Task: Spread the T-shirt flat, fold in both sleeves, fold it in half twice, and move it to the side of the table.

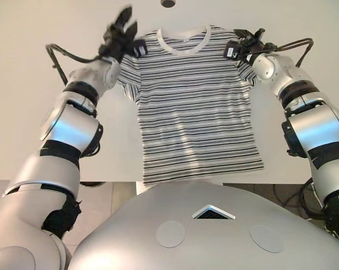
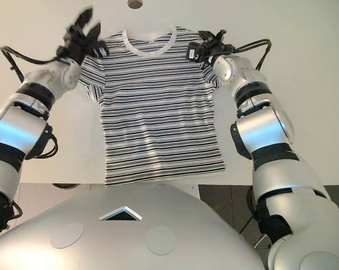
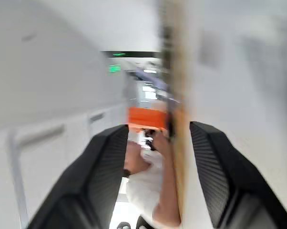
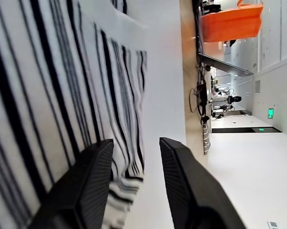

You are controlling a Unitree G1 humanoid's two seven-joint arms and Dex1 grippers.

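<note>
The striped T-shirt (image 1: 195, 107) lies flat and face up on the white table (image 1: 34, 112), its white collar (image 1: 183, 42) at the far side and its hem near me. My left gripper (image 1: 123, 25) is lifted above the shirt's left shoulder, open, with nothing between its dark fingers (image 3: 105, 171). My right gripper (image 1: 249, 39) sits low over the shirt's right shoulder. In the right wrist view it (image 4: 136, 157) is open, with the striped cloth (image 4: 38, 95) lying beneath and beside its fingers (image 4: 181, 181). The left sleeve (image 1: 130, 79) lies beside the body; my right arm partly covers the right sleeve.
Bare table stretches out on both sides of the shirt. A small dark round hole (image 1: 168, 3) marks the table's far side past the collar. The table's near edge runs just below the hem (image 1: 203, 174).
</note>
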